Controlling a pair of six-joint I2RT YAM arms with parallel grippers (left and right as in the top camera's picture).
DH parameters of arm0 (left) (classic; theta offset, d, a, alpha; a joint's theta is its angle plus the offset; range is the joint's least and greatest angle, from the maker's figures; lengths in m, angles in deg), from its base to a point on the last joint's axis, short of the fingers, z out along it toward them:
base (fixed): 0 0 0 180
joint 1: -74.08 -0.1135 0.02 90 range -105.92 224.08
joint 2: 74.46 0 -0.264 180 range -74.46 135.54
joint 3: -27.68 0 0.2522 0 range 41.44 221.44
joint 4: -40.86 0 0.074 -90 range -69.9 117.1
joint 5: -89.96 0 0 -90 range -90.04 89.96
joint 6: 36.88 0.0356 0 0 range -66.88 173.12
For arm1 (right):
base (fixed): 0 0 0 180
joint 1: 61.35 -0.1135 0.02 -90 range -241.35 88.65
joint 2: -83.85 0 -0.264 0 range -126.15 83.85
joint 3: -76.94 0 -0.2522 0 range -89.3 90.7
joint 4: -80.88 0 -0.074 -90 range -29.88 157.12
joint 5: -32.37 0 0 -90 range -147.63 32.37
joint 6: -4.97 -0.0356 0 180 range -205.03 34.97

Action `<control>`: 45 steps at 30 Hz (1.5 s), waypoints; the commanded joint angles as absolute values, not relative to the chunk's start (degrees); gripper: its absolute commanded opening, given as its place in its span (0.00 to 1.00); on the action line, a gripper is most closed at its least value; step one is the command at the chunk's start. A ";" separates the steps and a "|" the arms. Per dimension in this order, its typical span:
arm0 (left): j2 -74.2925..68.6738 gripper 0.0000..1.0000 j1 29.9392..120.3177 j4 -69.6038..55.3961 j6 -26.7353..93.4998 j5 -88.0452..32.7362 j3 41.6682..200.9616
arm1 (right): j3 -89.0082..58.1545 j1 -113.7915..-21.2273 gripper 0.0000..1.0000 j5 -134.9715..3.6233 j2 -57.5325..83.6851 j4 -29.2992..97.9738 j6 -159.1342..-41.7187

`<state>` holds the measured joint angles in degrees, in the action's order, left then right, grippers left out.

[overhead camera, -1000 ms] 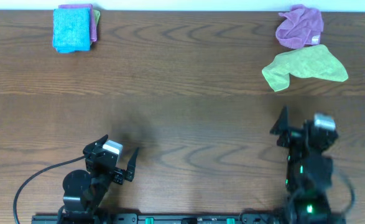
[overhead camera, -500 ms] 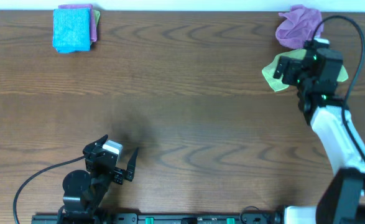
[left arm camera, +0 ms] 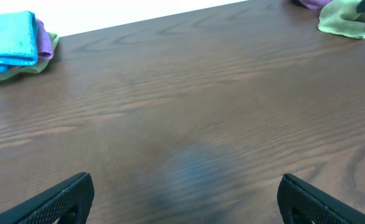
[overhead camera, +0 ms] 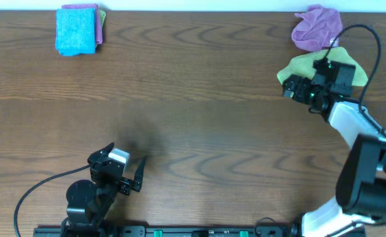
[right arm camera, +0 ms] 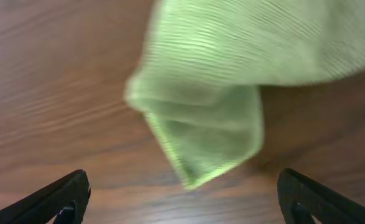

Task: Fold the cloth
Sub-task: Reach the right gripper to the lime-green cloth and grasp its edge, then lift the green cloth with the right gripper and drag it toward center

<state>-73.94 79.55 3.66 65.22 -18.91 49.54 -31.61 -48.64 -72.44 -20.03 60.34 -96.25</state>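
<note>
Just ahead of the right gripper (right arm camera: 182, 200), jaws spread wide and empty, lies a doubled-over corner of the green cloth (right arm camera: 213, 93), crumpled at the far right of the table (overhead camera: 179, 99) next to a purple cloth (overhead camera: 317, 26). The left gripper (overhead camera: 123, 168), equally spread and empty, sits near the front edge, well apart from both.

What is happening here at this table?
The right gripper hovers open over a corner of the crumpled green cloth at the far right of the table, not gripping it yet. The left gripper rests open near the front edge, holding nothing. A purple cloth lies behind the green one, and a folded stack sits at the far left.
</note>
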 commanded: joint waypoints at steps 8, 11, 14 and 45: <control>-74.25 0.96 79.73 3.35 66.03 -18.74 48.36 | -30.87 -46.76 0.89 -78.71 -23.98 67.83 -99.73; -74.25 0.95 79.73 3.35 66.03 -18.74 48.36 | -30.85 -46.87 0.88 -80.85 -24.81 67.33 -100.47; -74.25 0.95 79.73 3.35 66.03 -18.74 48.36 | -30.85 -47.19 0.84 -80.07 -25.16 67.18 -100.45; -74.25 0.95 79.73 3.35 66.03 -18.74 48.36 | -8.57 -50.82 0.01 -98.95 -31.06 57.17 -102.79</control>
<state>-73.94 79.55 3.66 65.24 -18.91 49.54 -11.31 -48.92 -90.62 -33.25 57.65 -102.48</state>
